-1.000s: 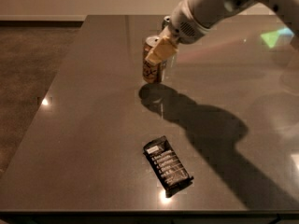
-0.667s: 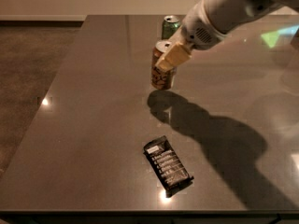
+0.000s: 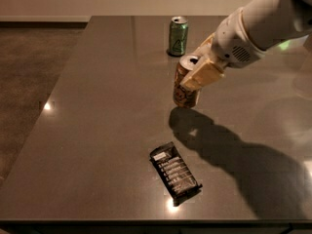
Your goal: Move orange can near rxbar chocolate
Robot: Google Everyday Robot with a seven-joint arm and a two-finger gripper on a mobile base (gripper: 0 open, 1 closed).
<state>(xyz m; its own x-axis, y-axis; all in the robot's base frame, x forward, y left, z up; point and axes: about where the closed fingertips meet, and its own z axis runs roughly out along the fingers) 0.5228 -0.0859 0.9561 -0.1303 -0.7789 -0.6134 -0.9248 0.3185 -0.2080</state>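
The orange can (image 3: pixel 184 89) is a slim tan-orange can with a silver top, held slightly tilted just above the dark table near its middle. My gripper (image 3: pixel 200 74) comes in from the upper right and is shut on the orange can, its pale fingers (image 3: pixel 204 75) clamped across the can's upper right side. The rxbar chocolate (image 3: pixel 175 172) is a flat black-wrapped bar with a white label and rows of pale text, lying diagonally near the table's front edge, below and slightly left of the can.
A green can (image 3: pixel 178 35) stands upright at the back of the table (image 3: pixel 97 106), behind the orange can. The table's left edge drops to a brown carpeted floor (image 3: pixel 29 72). My arm's shadow lies on the table to the right of the bar.
My gripper has carried the orange can forward and to the right, toward the bar. The green can behind it, hidden a second ago, now shows fully.
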